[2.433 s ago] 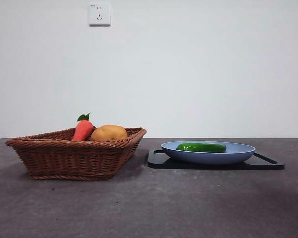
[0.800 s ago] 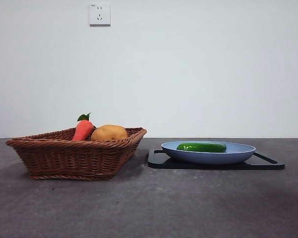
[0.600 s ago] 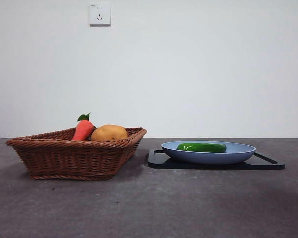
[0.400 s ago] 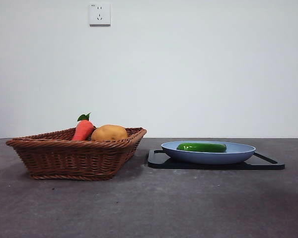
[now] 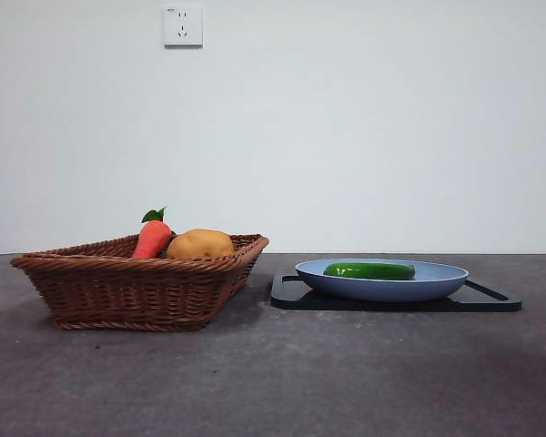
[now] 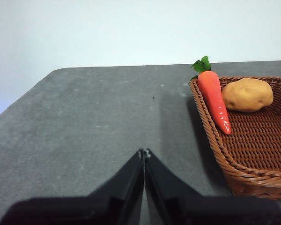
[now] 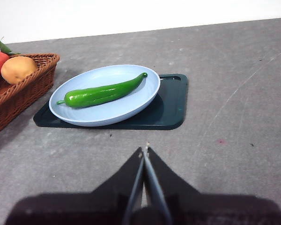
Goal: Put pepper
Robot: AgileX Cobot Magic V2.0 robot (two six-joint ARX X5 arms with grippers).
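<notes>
The glossy green pepper [image 5: 369, 270] [image 7: 103, 91] lies flat in a pale blue plate [image 5: 437, 284] [image 7: 131, 105], nothing touching it. The plate rests on a dark tray [image 5: 478, 301] [image 7: 171, 108] right of the basket. My right gripper [image 7: 144, 151] is shut with nothing in it, hovering over the table short of the tray and plate. My left gripper [image 6: 144, 152] is shut too, empty, over bare table beside the wicker basket [image 6: 253, 154]. Neither arm shows in the front view.
The brown wicker basket [image 5: 127, 287] holds an orange-red carrot [image 5: 152, 238] [image 6: 214, 101] and a tan potato [image 5: 200, 244] [image 6: 247, 94]. The grey tabletop [image 5: 273, 382] ends at a white wall behind.
</notes>
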